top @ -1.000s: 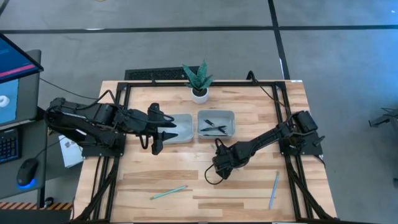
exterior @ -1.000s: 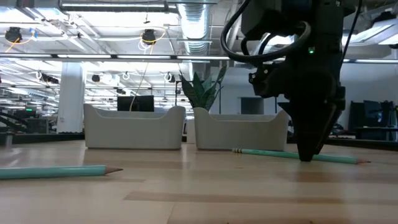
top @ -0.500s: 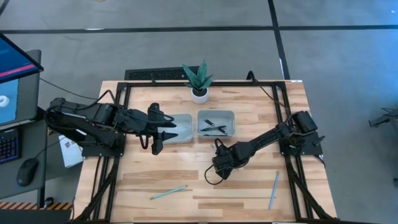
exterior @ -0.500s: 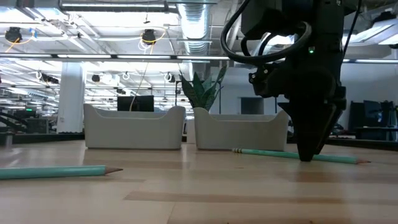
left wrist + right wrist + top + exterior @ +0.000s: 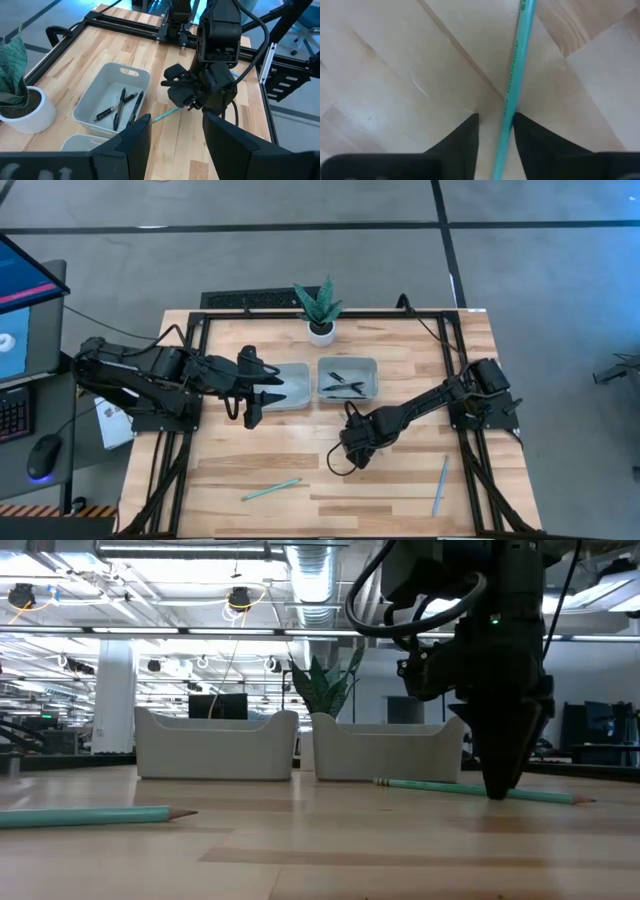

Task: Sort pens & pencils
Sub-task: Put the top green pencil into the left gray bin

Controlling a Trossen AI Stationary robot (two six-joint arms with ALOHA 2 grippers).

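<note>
Pens [image 5: 345,385] are lying in their tray [image 5: 368,365]. Right gripper [image 5: 496,131] fingers are closing around one pencil [image 5: 516,75]; two more pencils [image 5: 270,490] are waiting on the worktop [image 5: 250,450]. Left gripper [image 5: 174,137] fingers are standing spread.

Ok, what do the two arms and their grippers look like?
Both arms are matte black with chunky jointed links. The left gripper and right gripper each end in two dark tapered fingers. Black cables loop off the right arm's wrist, where a small green light glows in the low view. No markings are legible.
</note>
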